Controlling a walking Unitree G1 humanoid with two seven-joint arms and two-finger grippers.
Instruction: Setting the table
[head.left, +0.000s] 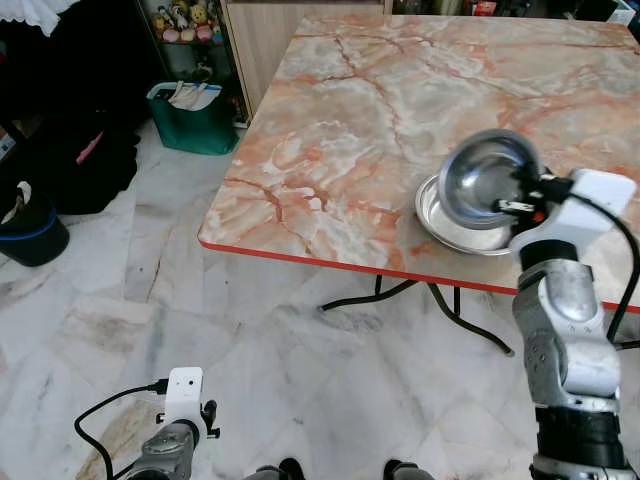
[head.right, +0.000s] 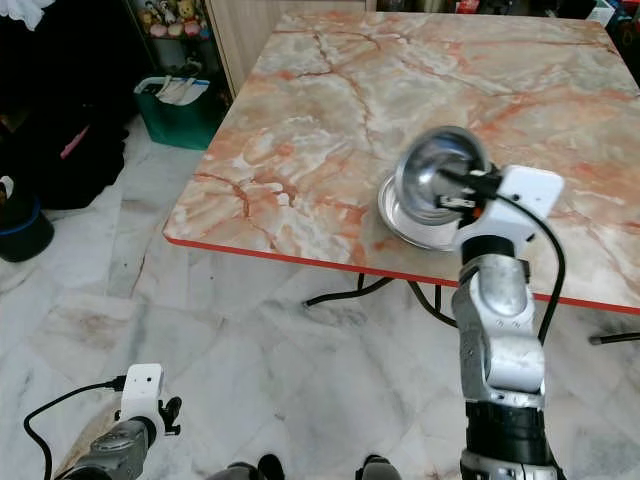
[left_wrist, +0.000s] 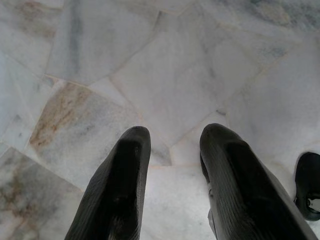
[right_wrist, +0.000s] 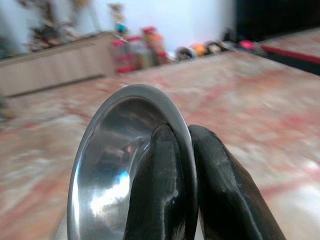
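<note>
The right gripper (head.left: 520, 195) is raised above the near edge of the table (head.left: 400, 110), at about 3 o'clock in the head views. It is clenched on the rim of a steel bowl (head.left: 483, 178). One finger lies inside the bowl and the other outside, as the right wrist view shows with the rim pinched between the two black fingers (right_wrist: 155, 185). The bowl is held off the table, tilted on its side, its hollow turned toward the robot. Directly under and behind it a steel plate (head.left: 450, 222) lies flat on the tabletop, close to the red front edge; whether bowl and plate touch cannot be told.

The left gripper (left_wrist: 172, 165) hangs idle at 7 o'clock over the floor (head.left: 250, 350), fingers parted and holding nothing.

The table is orange-veined marble with dark metal legs (head.left: 440, 305) under the near edge. At 11 o'clock on the floor stands a green basket (head.left: 195, 120) with papers in it, and at 9 o'clock a dark bucket (head.left: 30, 230). Small figurines (head.left: 185, 18) sit on a shelf at 11 o'clock, beside a wooden cabinet (head.left: 265, 40).
</note>
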